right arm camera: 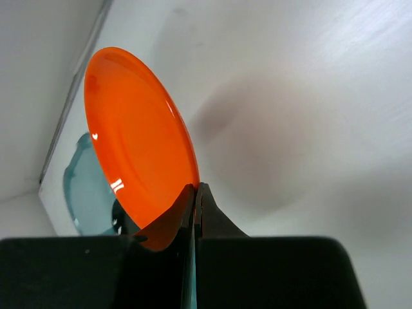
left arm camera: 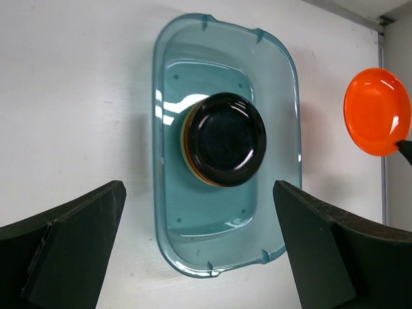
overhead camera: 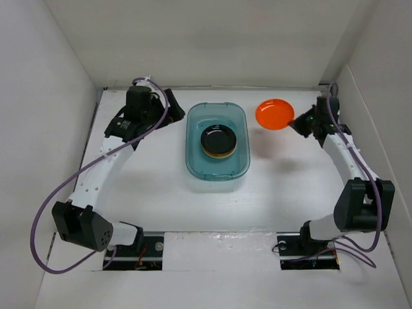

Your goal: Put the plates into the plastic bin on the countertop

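An orange plate [overhead camera: 275, 114] hangs in the pinch of the right claw [overhead camera: 296, 121], which is clamped on the plate's rim, just outside the far right corner of the teal bin [overhead camera: 217, 174] on the white countertop [overhead camera: 154, 193]. Inside the bin sits a stack of plates [overhead camera: 216, 141] with a glossy black plate [left arm camera: 230, 138] on top, placed near the middle of the tub's floor.

The overhead camera sets out the whole scene: the bin in the centre, one arm on either side of it, and the orange plate near the bin but not touching it. The right wrist camera adds what the overhead cannot, the two fingers [right arm camera: 215, 222] pressed together on the plate's lower edge, the plate tilted up and its soft shadow falling on the counter well apart from it; a corner of the bin shows behind.

The left wrist camera looks across the bin from the other side. The left claw [left arm camera: 199, 222] stands wide apart, its dark fingers [left arm camera: 77, 244] framing the tub and holding nothing. This view also shows the stack's side, where orange and paler rims peek out from under the black plate; how many lie there cannot be told
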Robot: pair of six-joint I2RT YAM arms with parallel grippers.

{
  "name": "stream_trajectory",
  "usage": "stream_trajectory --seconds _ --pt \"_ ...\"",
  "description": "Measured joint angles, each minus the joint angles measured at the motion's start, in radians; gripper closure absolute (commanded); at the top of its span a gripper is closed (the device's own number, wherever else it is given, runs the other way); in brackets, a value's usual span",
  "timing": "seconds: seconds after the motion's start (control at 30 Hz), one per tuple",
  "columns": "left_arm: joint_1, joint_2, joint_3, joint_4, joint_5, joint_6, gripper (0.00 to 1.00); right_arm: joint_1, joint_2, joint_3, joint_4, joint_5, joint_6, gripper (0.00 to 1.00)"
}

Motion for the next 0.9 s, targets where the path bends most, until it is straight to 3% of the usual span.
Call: stream_trajectory --seconds 0.27,0.4,0.63,0.67,0.73,0.77,0.87,0.9 --pt "0.286 0.000 -0.009 -0.006 0.043 0.000 0.00 0.342 0.048 0.138 0.040 -0.029 0.007 1.00" --pt "0.294 -0.007 -0.041 -0.002 0.020 0.007 0.00 0.433 0.171 0.167 0.086 -0.062 -0.003 1.00" --pt "0.290 -0.023 -0.144 0.005 0.029 0.015 0.00 0.448 0.382 0.184 0.113 -0.119 -0.014 1.00" --pt "0.290 -0.023 -0.145 0.005 0.032 0.018 0.00 0.449 0.404 0.190 0.116 -0.123 -0.016 0.96" --pt "0.290 -0.023 -0.145 0.014 0.034 0.023 0.00 0.451 0.430 0.194 0.126 -0.132 -0.018 0.76" --pt "0.290 -0.023 -0.145 0.019 0.034 0.025 0.00 0.453 0.435 0.194 0.129 -0.135 -0.021 0.47" --pt "0.290 -0.023 -0.145 0.026 0.035 0.028 0.00 0.470 0.426 0.212 0.155 -0.160 -0.032 0.27" --pt "0.290 -0.023 -0.145 0.027 0.036 0.029 0.00 0.477 0.415 0.215 0.162 -0.156 -0.036 0.00"
